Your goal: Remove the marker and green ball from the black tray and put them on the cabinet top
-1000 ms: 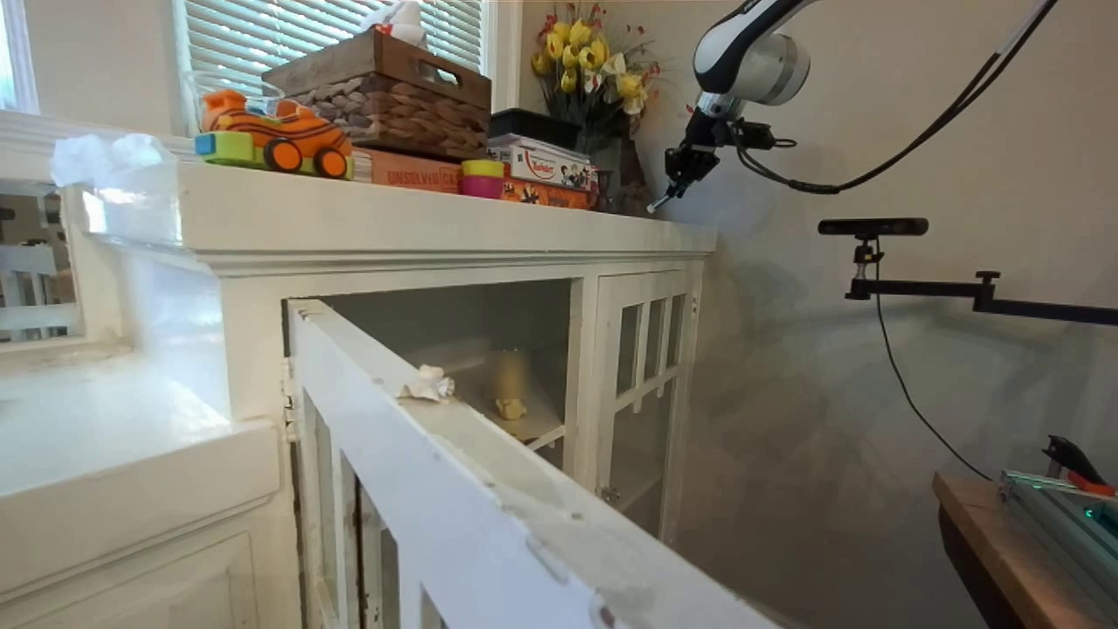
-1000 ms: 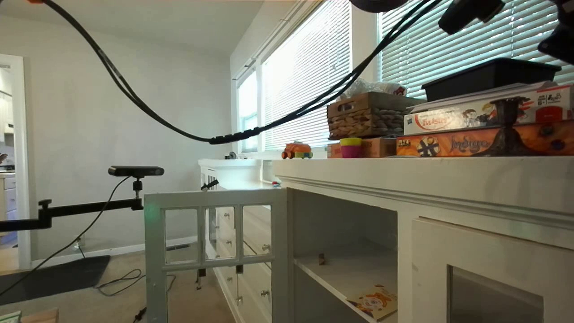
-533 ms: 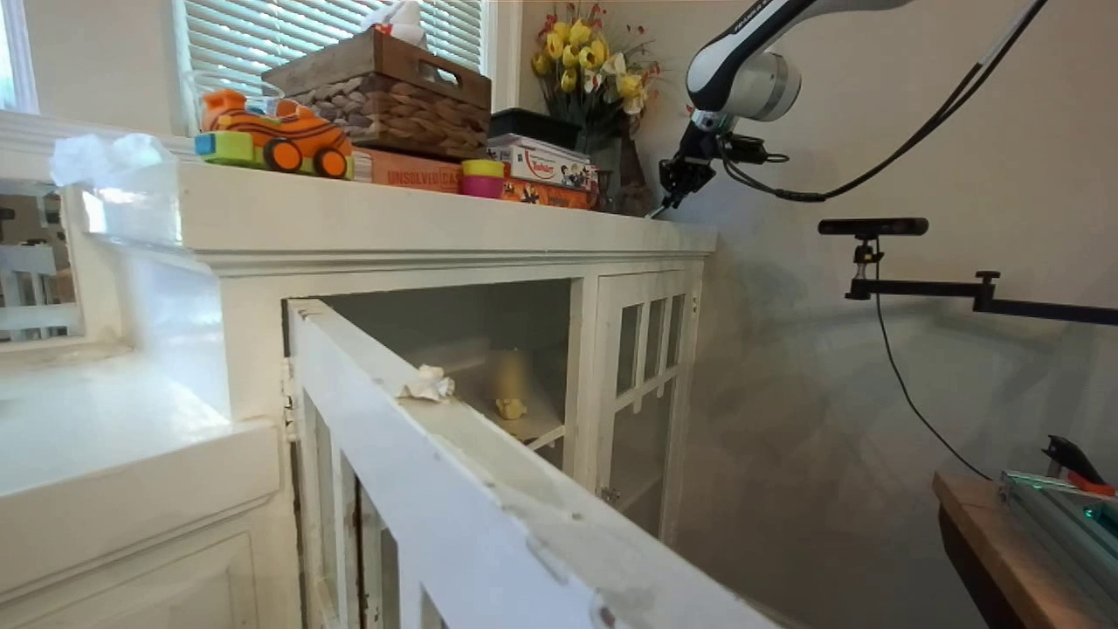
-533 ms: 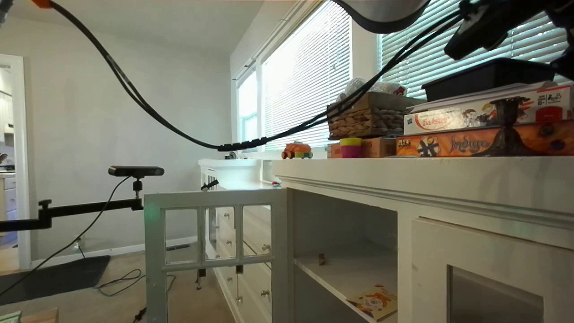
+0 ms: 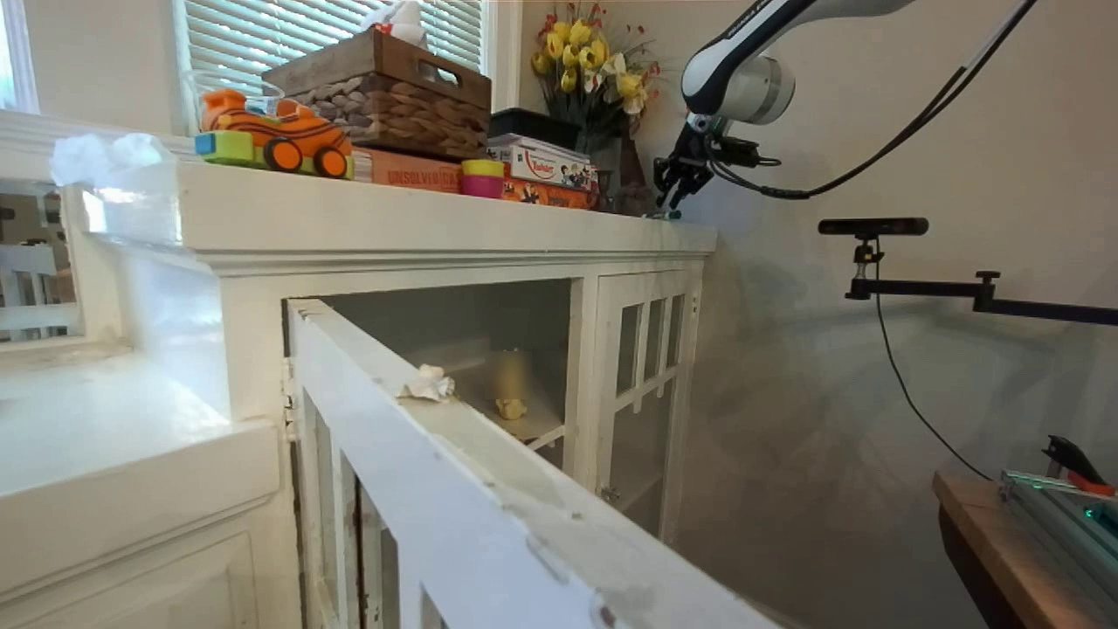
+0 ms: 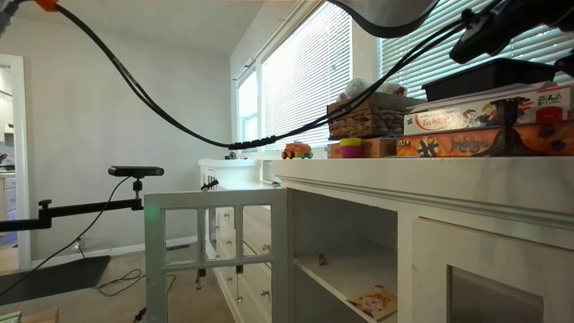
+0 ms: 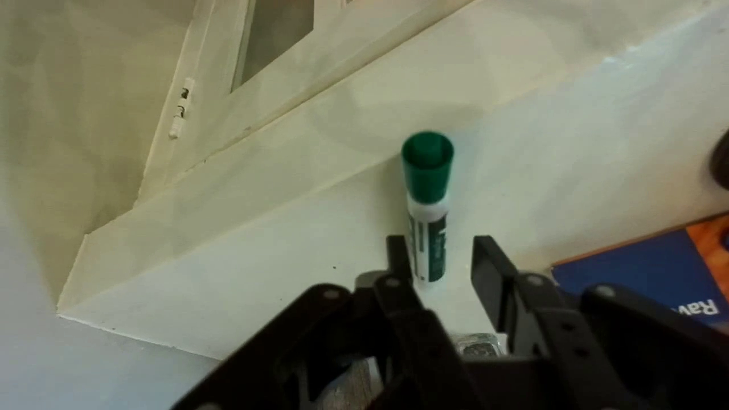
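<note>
A green-capped white marker (image 7: 428, 171) rests on the white cabinet top (image 7: 273, 279) in the wrist view. It shows as a small green spot (image 5: 672, 215) at the cabinet top's far end in an exterior view. My gripper (image 7: 442, 250) is open with its fingers on either side of the marker's lower end. The left finger is close to the marker, and a gap shows at the right finger. The gripper (image 5: 666, 204) is just above the cabinet top. The black tray (image 6: 491, 76) sits on stacked game boxes, also in an exterior view (image 5: 534, 127); its inside is hidden. No green ball shows.
Game boxes (image 6: 475, 112), a dark candlestick (image 6: 509, 128), a wicker basket (image 5: 428, 114) and a flower vase (image 5: 603, 87) crowd the cabinet top. A toy truck (image 5: 271, 140) stands farther along. The cabinet door (image 6: 215, 229) hangs open. A wall (image 5: 830, 393) stands beside the far end.
The gripper has come down and a little to the left in an exterior view. It has opened, and the marker that stuck out tilted from it now rests on the cabinet top.
</note>
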Controlling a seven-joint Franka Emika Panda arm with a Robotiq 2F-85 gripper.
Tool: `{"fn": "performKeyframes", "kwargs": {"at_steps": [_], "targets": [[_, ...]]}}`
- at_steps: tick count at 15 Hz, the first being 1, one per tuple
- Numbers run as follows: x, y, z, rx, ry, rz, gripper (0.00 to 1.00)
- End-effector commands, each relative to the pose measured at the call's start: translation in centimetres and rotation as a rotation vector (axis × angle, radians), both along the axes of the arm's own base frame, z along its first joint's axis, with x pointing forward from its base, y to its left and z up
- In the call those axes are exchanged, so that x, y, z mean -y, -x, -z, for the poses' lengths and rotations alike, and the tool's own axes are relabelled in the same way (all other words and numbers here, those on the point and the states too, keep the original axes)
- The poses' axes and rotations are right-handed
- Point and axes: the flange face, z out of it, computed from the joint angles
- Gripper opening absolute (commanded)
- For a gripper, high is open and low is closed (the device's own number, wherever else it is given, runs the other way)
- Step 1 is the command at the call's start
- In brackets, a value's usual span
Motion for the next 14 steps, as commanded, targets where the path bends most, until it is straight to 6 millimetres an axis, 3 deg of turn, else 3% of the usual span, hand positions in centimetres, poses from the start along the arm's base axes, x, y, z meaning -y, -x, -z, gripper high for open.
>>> {"fn": "performKeyframes", "kwargs": {"at_steps": [1, 5, 8, 10, 14], "targets": [[0.3, -0.9, -0.2, 0.034, -0.009, 0.042, 0.67], [0.5, -1.1, -0.2, 0.043, -0.016, 0.061, 0.95], [-0.1, -0.8, -1.2, 0.042, -0.029, 0.050, 1.00], [-1.7, 0.0, -3.4, 0.045, -0.020, -0.003, 1.00], [-6.3, 1.5, -10.4, 0.060, 0.048, -0.219, 1.00]]}}
